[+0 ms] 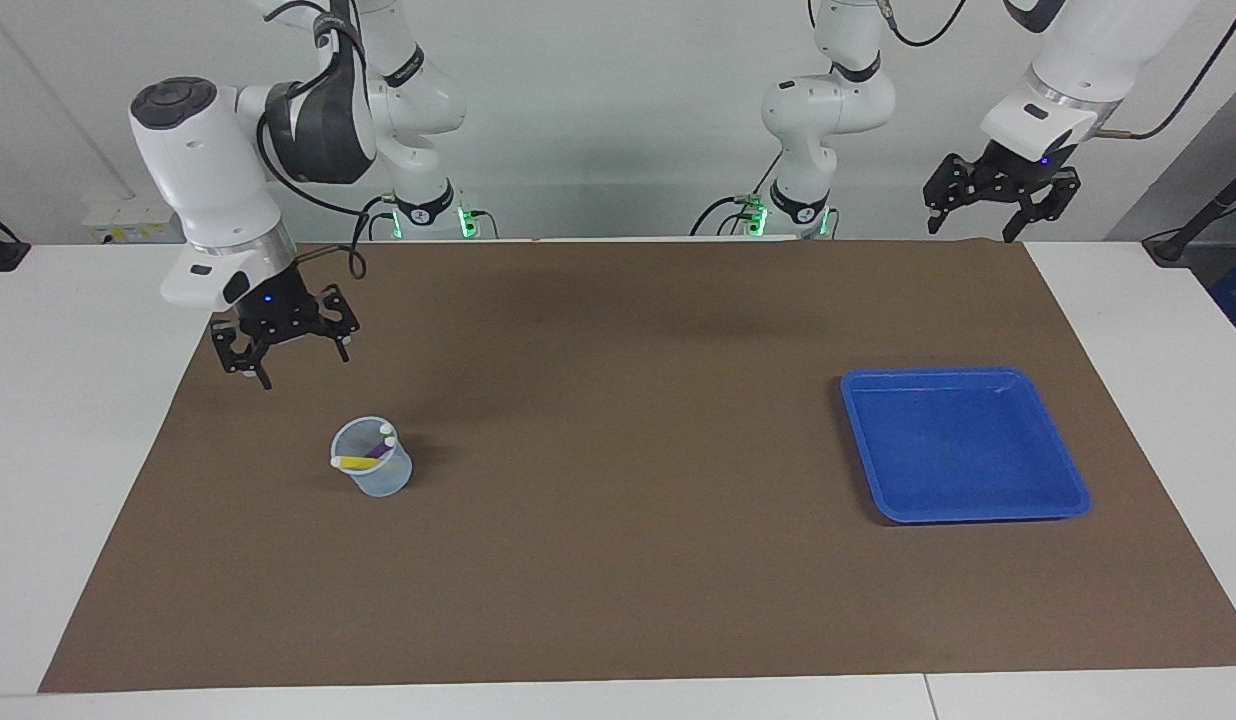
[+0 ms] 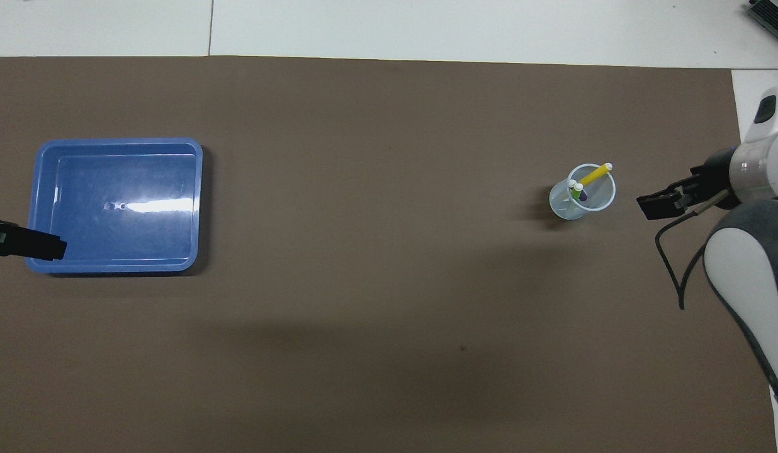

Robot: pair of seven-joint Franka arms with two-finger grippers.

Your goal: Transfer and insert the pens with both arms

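A clear plastic cup stands on the brown mat toward the right arm's end of the table. Three pens lean in it: a yellow pen, a purple pen and a green pen, each with a pale cap end. My right gripper hangs open and empty above the mat's edge, clear of the cup. My left gripper waits raised and open at the left arm's end, holding nothing.
An empty blue tray sits on the mat toward the left arm's end. The brown mat covers most of the white table.
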